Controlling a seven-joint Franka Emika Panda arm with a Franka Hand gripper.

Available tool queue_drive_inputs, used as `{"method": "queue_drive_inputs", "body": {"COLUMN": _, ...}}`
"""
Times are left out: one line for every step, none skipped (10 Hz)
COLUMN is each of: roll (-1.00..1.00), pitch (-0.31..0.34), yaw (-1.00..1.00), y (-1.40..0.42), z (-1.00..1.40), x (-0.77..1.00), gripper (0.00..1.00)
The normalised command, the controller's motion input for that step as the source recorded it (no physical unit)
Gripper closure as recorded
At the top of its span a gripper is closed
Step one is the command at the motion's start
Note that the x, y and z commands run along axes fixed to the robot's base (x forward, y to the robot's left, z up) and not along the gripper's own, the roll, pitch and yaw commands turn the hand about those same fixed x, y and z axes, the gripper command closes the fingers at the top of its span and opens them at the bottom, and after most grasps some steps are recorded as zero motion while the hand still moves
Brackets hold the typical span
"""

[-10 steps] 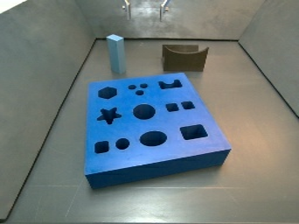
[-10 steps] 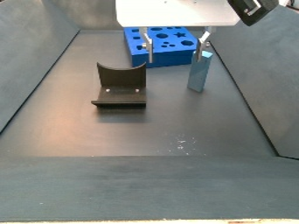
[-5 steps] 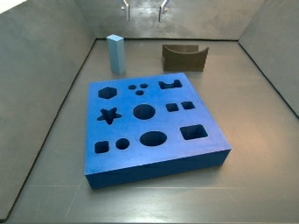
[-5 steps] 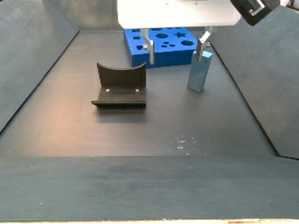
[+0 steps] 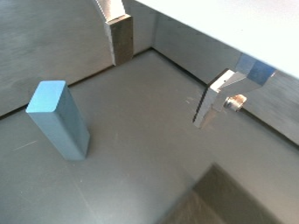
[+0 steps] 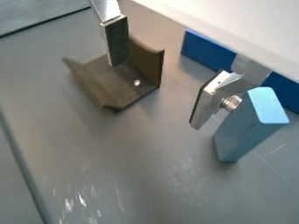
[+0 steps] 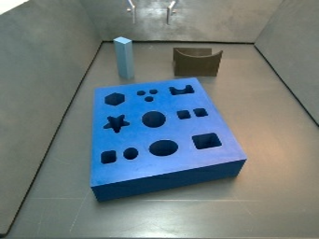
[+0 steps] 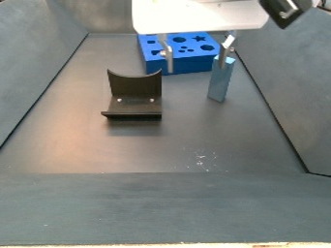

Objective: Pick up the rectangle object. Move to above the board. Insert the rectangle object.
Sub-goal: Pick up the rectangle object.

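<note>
The rectangle object (image 7: 123, 56) is a slim light-blue block standing upright near the back wall, left of the fixture; it also shows in a side view (image 8: 220, 79) and in both wrist views (image 5: 61, 118) (image 6: 249, 122). The board (image 7: 162, 131) is a thick bright-blue slab with shaped holes in the middle of the floor, seen far back in a side view (image 8: 181, 48) and at an edge in a wrist view (image 6: 211, 52). My gripper (image 8: 195, 53) hangs open and empty above the floor between the fixture and the rectangle object, beside the block and not around it (image 5: 167, 74) (image 6: 165, 74) (image 7: 153, 9).
The dark fixture (image 7: 196, 62) stands near the back wall to the right of the rectangle object, shown close in a side view (image 8: 132, 94) and in a wrist view (image 6: 117, 77). Grey walls enclose the floor on all sides (image 7: 62, 121).
My gripper has shifted very slightly sideways toward the rectangle object. The block, the board and the fixture have not moved.
</note>
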Motion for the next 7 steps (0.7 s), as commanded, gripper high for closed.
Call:
{"method": "queue_drive_inputs", "body": {"roll": 0.00, "pitch": 0.000, "yaw": 0.00, "y": 0.02, "z": 0.00, "x": 0.00, "gripper": 0.00}}
{"method": "queue_drive_inputs", "body": {"roll": 0.00, "pitch": 0.000, "yaw": 0.00, "y": 0.00, "z": -0.03, "x": -0.03, "gripper": 0.00}}
{"method": "queue_drive_inputs", "body": {"roll": 0.00, "pitch": 0.000, "yaw": 0.00, "y": -0.53, "z": -0.32, "x": -0.53, "gripper": 0.00}}
{"method": "queue_drive_inputs", "body": {"roll": 0.05, "pitch": 0.000, "yaw": 0.00, "y": -0.83, "z": -0.44, "x": -0.76, "gripper": 0.00}}
{"method": "queue_drive_inputs", "body": {"roll": 0.00, "pitch": 0.000, "yaw": 0.00, "y": -0.67, "z": -0.55, "x": -0.82, "gripper": 0.00}}
{"method": "queue_drive_inputs", "body": {"roll": -0.09, "pitch": 0.000, "yaw": 0.00, "y": -0.25, "z": -0.18, "x": -0.51, "gripper": 0.00}}
{"method": "queue_drive_inputs", "body": {"roll": 0.00, "pitch": -0.009, "yaw": 0.00, "y": 0.00, "z": 0.00, "x": 0.00, "gripper": 0.00}}
